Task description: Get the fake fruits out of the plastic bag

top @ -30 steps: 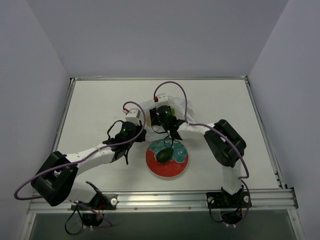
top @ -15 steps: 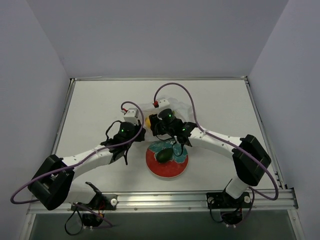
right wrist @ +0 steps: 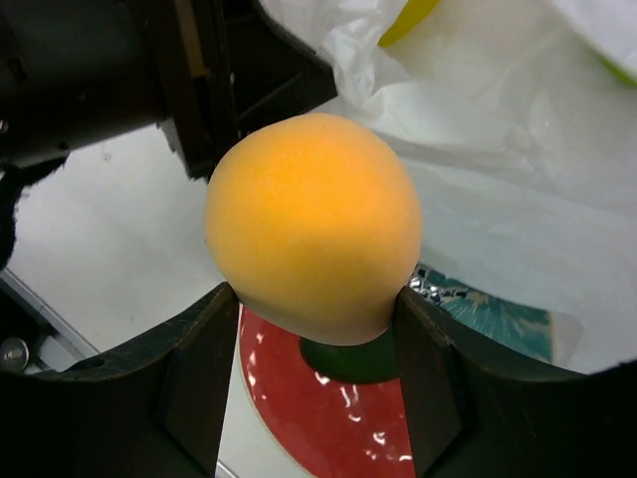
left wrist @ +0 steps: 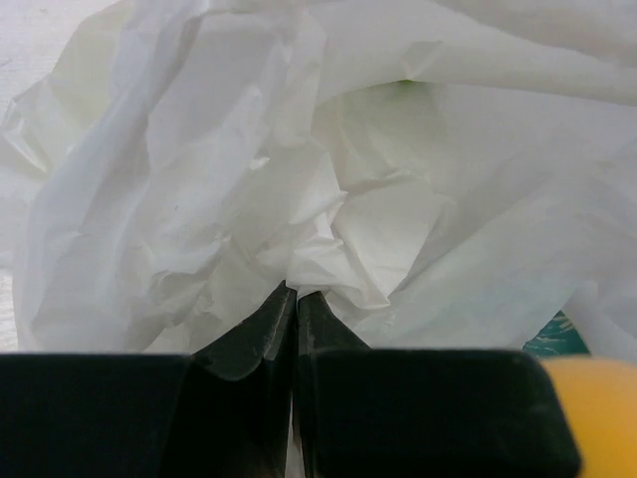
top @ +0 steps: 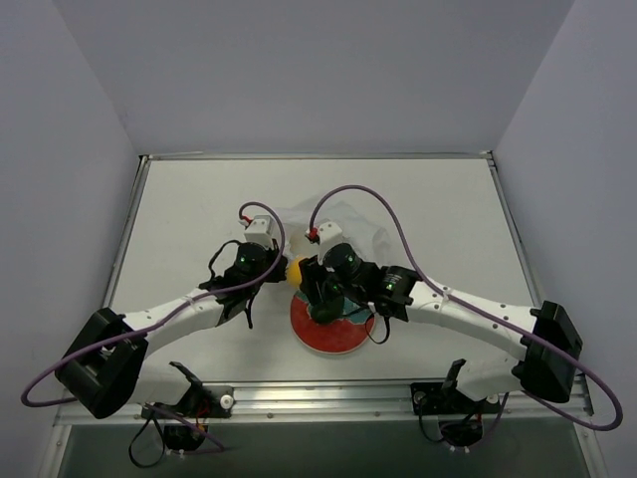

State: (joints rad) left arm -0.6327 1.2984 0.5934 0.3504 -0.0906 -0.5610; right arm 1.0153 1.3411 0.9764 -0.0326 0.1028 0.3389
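Note:
The round orange-yellow fruit point(right wrist: 314, 224) sits between the fingers of my right gripper point(right wrist: 317, 295), which is shut on it just above the far-left rim of the red-and-teal plate point(right wrist: 338, 433). From above, that fruit point(top: 296, 271) shows between the two wrists. A dark green oval fruit point(right wrist: 354, 358) lies on the plate under it. My left gripper point(left wrist: 295, 292) is shut on a fold of the plastic bag point(left wrist: 299, 149), whose wrinkled white film fills its view. A yellow-green fruit point(right wrist: 408, 18) peeks from the bag point(right wrist: 518, 209). A faint green spot point(left wrist: 404, 85) shows through the film.
The plate point(top: 348, 342) lies at the table's front centre, with the bag point(top: 353, 214) just behind it. My left wrist's black body point(right wrist: 119, 70) is close beside the held fruit. Grey walls close in the table on three sides.
My right arm has swung from the bag toward the front, bringing the orange-yellow fruit out over the plate's edge. The left gripper has kept its hold on the bag.

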